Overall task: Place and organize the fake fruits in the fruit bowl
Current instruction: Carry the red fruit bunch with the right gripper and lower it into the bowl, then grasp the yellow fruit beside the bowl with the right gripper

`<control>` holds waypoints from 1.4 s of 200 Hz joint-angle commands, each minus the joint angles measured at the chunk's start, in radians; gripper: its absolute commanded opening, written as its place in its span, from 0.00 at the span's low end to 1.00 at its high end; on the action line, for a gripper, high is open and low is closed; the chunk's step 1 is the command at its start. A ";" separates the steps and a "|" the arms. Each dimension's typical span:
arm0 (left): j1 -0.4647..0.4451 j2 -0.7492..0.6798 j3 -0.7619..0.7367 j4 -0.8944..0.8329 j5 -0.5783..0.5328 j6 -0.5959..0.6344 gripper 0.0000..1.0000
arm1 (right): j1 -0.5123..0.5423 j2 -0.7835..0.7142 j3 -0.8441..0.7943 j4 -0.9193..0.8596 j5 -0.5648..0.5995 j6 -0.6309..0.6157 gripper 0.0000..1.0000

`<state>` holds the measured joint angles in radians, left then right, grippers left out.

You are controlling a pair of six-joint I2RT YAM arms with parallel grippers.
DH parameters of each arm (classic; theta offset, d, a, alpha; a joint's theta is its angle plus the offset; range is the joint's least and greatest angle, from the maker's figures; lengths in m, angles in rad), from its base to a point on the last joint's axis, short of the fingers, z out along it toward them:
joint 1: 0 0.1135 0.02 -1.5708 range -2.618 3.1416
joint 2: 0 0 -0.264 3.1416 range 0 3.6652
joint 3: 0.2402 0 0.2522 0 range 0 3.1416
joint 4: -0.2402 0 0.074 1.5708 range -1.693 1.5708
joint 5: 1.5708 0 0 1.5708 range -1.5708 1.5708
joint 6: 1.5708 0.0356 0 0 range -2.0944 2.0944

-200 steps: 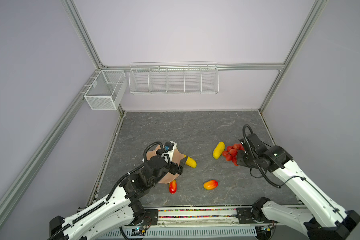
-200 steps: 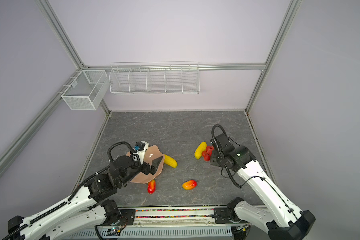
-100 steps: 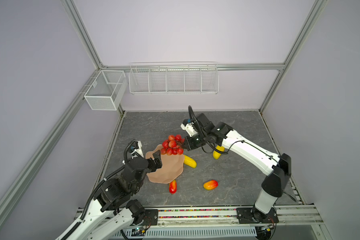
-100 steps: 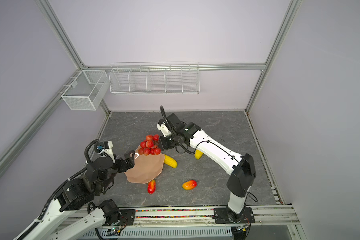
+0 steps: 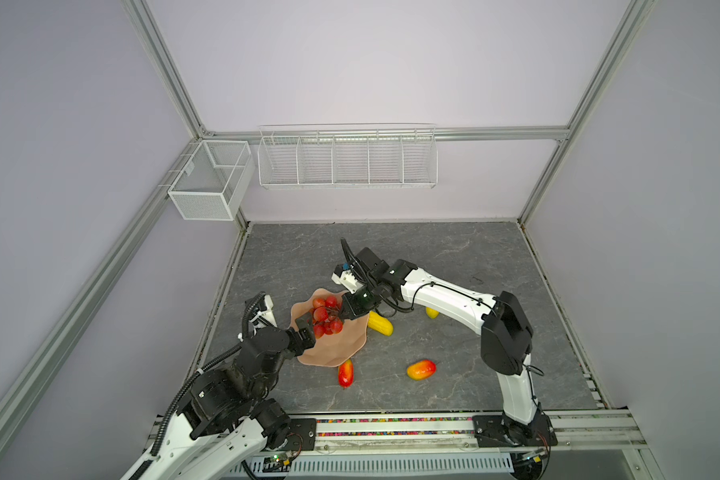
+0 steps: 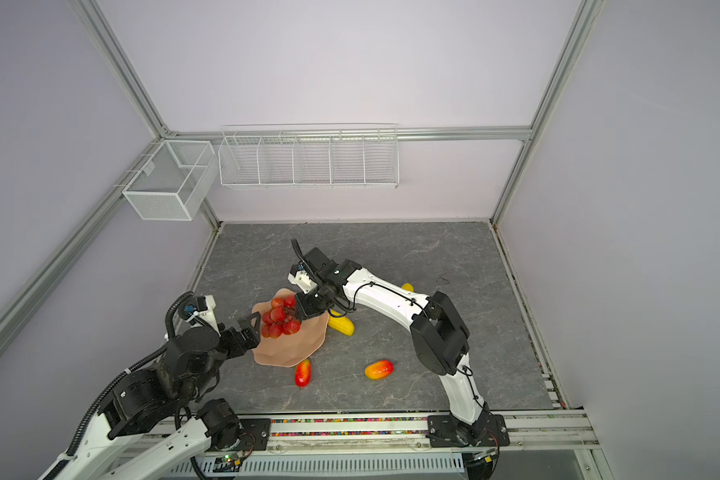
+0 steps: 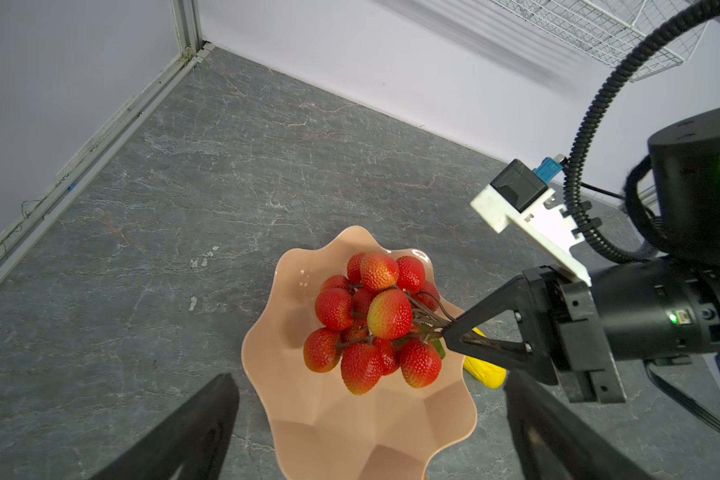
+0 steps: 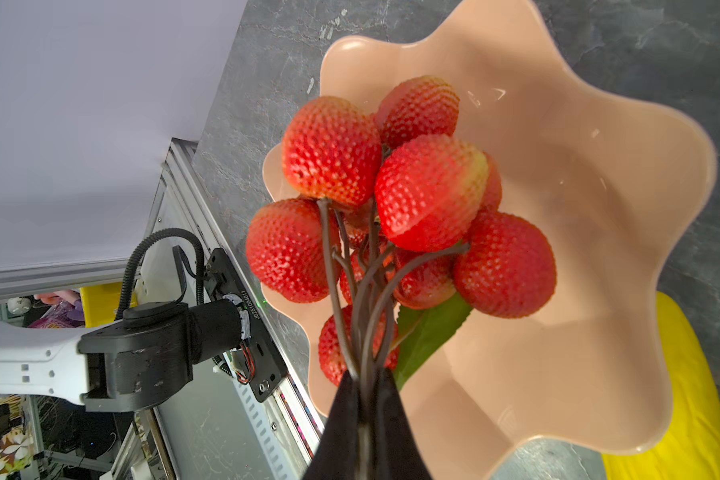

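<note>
The right gripper point(image 7: 449, 332) clamps the thin brown stems of the pebbly red fruit bunch point(image 7: 371, 320), which hangs over the glossy scalloped peach bowl point(image 7: 350, 424); the left gripper point(image 5: 306, 327) gapes wide beside the bowl's rim.

Lilac walls point(image 5: 350, 62) enclose a grey marbled floor point(image 5: 474, 245); two white wire baskets point(image 5: 347, 160) hang above.

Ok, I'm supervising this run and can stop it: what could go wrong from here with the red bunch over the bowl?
1. The right gripper pinches only the thin stems of the red bunch; it could slip or swing before release.
2. The open left gripper sits at the bowl rim beside the bunch; they could clash, or the bowl could get nudged.
</note>
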<state>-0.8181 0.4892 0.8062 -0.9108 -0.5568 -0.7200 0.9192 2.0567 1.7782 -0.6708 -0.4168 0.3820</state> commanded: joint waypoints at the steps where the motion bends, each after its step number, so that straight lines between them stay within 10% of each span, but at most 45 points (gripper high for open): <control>1: 0.003 0.000 -0.012 -0.025 -0.009 -0.029 0.99 | 0.017 0.014 0.017 -0.007 -0.048 -0.047 0.07; 50: 0.003 -0.017 -0.033 -0.023 -0.009 -0.032 0.99 | 0.036 0.032 -0.032 -0.045 -0.056 -0.078 0.09; 84: 0.002 -0.011 -0.039 0.005 0.016 -0.017 0.99 | 0.036 0.002 -0.046 -0.051 0.000 -0.094 0.56; 121: 0.003 0.042 -0.031 0.038 0.058 0.047 0.99 | 0.024 -0.084 -0.070 -0.033 0.089 -0.103 0.75; 196: 0.003 0.134 -0.080 0.237 0.368 0.186 0.99 | -0.132 -0.244 -0.331 0.010 0.306 -0.173 0.83; 280: 0.003 0.162 -0.079 0.247 0.348 0.180 0.99 | -0.127 -0.186 -0.475 0.170 0.296 -0.269 0.84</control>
<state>-0.8181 0.6579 0.7300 -0.6781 -0.2081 -0.5438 0.7864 1.8465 1.3014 -0.5617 -0.1204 0.1619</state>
